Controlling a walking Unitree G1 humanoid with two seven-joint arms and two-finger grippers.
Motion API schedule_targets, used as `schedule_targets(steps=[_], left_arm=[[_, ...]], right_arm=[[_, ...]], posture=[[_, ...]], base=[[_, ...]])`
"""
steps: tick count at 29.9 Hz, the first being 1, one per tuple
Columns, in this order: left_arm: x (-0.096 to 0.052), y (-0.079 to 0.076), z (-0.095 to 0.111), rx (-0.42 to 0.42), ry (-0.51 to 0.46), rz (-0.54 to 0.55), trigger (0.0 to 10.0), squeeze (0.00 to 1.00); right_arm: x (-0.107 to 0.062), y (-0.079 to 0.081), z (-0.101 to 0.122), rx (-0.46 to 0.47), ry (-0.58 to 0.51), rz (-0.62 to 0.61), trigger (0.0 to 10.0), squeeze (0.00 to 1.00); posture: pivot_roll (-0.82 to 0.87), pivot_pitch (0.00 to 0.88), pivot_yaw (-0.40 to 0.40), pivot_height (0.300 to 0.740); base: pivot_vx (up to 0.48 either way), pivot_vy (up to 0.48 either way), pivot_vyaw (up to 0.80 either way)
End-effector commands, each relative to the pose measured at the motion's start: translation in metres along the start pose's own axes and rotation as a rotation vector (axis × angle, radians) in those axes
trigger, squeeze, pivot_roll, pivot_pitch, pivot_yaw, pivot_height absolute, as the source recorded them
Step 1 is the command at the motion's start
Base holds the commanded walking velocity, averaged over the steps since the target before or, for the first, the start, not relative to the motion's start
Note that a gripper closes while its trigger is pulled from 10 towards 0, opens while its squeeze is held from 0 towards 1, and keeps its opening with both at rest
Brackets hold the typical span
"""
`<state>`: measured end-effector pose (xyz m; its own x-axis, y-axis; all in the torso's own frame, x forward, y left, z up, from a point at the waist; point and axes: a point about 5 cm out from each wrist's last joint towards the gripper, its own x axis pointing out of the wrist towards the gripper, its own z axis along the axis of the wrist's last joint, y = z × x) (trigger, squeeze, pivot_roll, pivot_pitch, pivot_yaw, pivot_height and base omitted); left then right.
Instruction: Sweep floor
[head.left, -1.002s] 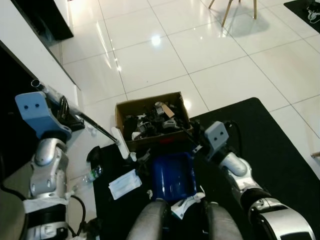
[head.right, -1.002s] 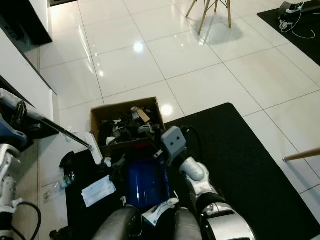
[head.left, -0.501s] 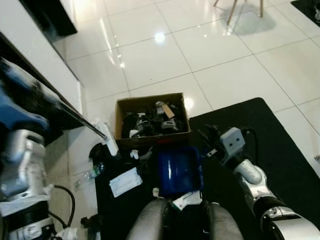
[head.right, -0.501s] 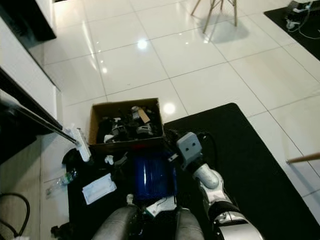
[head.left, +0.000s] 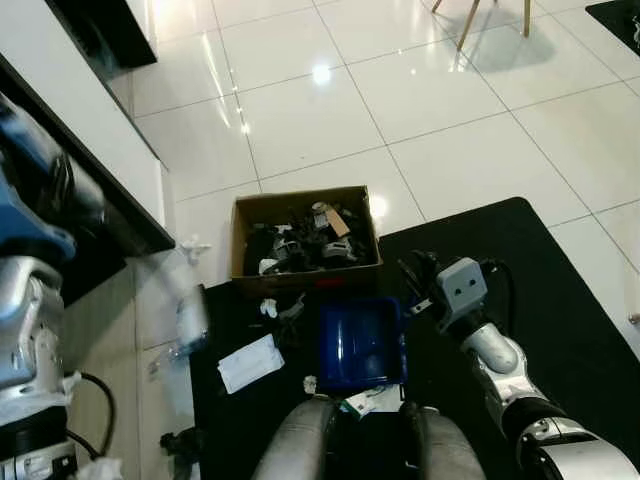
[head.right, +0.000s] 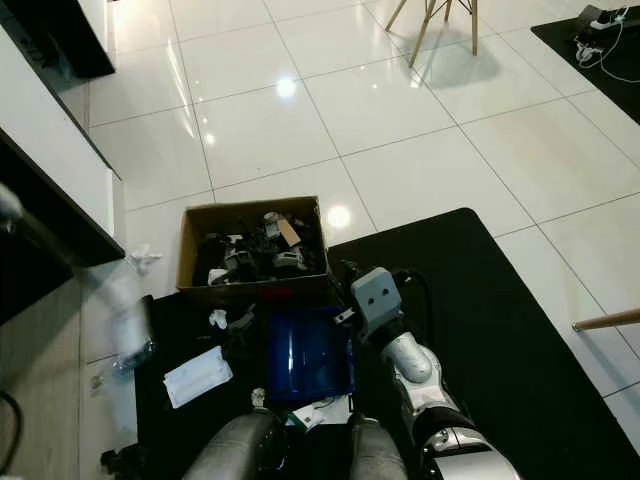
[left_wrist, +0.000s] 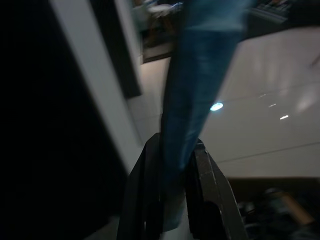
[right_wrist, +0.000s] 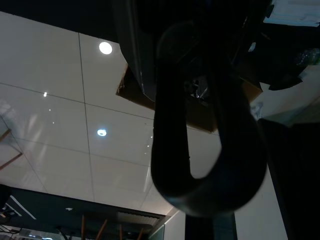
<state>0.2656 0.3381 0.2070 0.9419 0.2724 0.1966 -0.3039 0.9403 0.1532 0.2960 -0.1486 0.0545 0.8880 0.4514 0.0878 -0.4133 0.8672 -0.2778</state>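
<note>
The robot stands at the edge of a black mat (head.left: 520, 290) laid on glossy white floor tiles (head.left: 300, 110), with its two grey legs at the bottom of the head views. Its left gripper (left_wrist: 172, 200) is raised at its left side, and the left wrist view shows the two black fingers (left_wrist: 207, 195) closed around the broom handle (left_wrist: 192, 105), a blue-looking shaft that runs away from the wrist and is heavily blurred. The broom head (head.left: 190, 315) shows as a pale smear low at the mat's left edge, just beside a white face mask (head.left: 250, 362) lying flat on the mat. The blue dustpan (head.left: 360, 342) sits on the mat right in front of the legs, directly below a cardboard box (head.left: 303, 240) full of dark clutter, with small scraps (head.left: 270, 308) between them. The right gripper (head.left: 415, 275) reaches to the dustpan's right rear corner; the right wrist view shows a dark looped handle (right_wrist: 207, 125) hanging close before the camera, but I cannot tell whether those fingers are clamped on it. A crumpled white scrap (head.left: 192, 247) lies on the tiles left of the box.
</note>
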Motion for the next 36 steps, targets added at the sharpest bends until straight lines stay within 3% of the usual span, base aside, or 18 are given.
schedule_targets(steps=[1, 2, 7, 10, 13, 14, 15, 16, 20, 21, 27, 30, 36], left_arm=[[0.001, 0.011, 0.018, 0.082, -0.088, 0.019, 10.0, 0.00], [0.002, 0.011, 0.018, 0.112, -0.092, 0.013, 10.0, 0.00], [0.002, 0.007, 0.005, 0.110, -0.058, -0.006, 10.0, 0.00], [-0.010, -0.014, -0.043, 0.092, 0.064, -0.072, 10.0, 0.00], [-0.015, -0.022, -0.055, 0.097, 0.099, -0.094, 10.0, 0.00], [-0.021, -0.031, -0.069, 0.121, 0.137, -0.114, 10.0, 0.00], [-0.036, -0.050, -0.096, 0.167, 0.210, -0.171, 10.0, 0.00], [-0.042, -0.057, -0.105, 0.189, 0.232, -0.198, 10.0, 0.00], [-0.051, -0.068, -0.117, 0.214, 0.254, -0.247, 10.0, 0.00], [-0.056, -0.078, -0.119, 0.201, 0.247, -0.277, 10.0, 0.00], [-0.061, -0.089, -0.119, 0.159, 0.209, -0.287, 10.0, 0.00], [-0.062, -0.089, -0.121, 0.081, 0.208, -0.191, 10.0, 0.00], [-0.068, -0.088, -0.135, 0.028, 0.245, -0.042, 10.0, 0.00]], right_arm=[[-0.009, 0.005, -0.011, 0.002, 0.065, 0.020, 10.0, 0.00], [-0.009, 0.005, -0.011, 0.002, 0.066, 0.021, 10.0, 0.00], [-0.009, 0.005, -0.011, 0.001, 0.068, 0.024, 10.0, 0.00], [-0.008, 0.005, -0.011, -0.006, 0.069, 0.027, 10.0, 0.00], [-0.008, 0.004, -0.011, -0.008, 0.069, 0.027, 10.0, 0.00], [-0.007, 0.004, -0.011, -0.009, 0.069, 0.025, 10.0, 0.00], [-0.007, 0.004, -0.010, -0.012, 0.070, 0.022, 10.0, 0.00], [-0.007, 0.004, -0.010, -0.013, 0.069, 0.021, 10.0, 0.00], [-0.007, 0.003, -0.010, -0.014, 0.067, 0.021, 10.0, 0.00], [-0.007, 0.002, -0.009, -0.015, 0.064, 0.019, 10.0, 0.00], [-0.007, 0.001, -0.009, -0.018, 0.064, 0.018, 10.0, 0.00], [-0.007, 0.001, -0.009, -0.018, 0.064, 0.019, 10.0, 0.00], [-0.004, 0.002, -0.008, -0.016, 0.060, 0.020, 10.0, 0.00]], posture=[[0.13, 0.212, 0.093, 0.740], [0.13, 0.212, 0.092, 0.740], [0.13, 0.210, 0.087, 0.740], [0.12, 0.208, 0.082, 0.740], [0.12, 0.206, 0.080, 0.740], [0.11, 0.204, 0.077, 0.740], [0.11, 0.203, 0.075, 0.740], [0.11, 0.203, 0.075, 0.740], [0.10, 0.203, 0.074, 0.740], [0.10, 0.204, 0.073, 0.740], [0.10, 0.203, 0.073, 0.740], [0.10, 0.202, 0.070, 0.740], [0.10, 0.200, 0.070, 0.740]], base=[[0.000, 0.000, 0.00], [0.000, 0.000, 0.00], [0.000, 0.000, 0.00], [0.000, 0.000, 0.00], [0.000, 0.000, 0.00], [0.000, 0.000, 0.00], [0.000, 0.000, 0.00], [0.000, 0.000, 0.00], [0.000, 0.000, 0.00], [0.000, 0.000, 0.00], [0.000, 0.000, 0.00], [0.000, 0.000, 0.00], [0.000, 0.000, 0.00]])
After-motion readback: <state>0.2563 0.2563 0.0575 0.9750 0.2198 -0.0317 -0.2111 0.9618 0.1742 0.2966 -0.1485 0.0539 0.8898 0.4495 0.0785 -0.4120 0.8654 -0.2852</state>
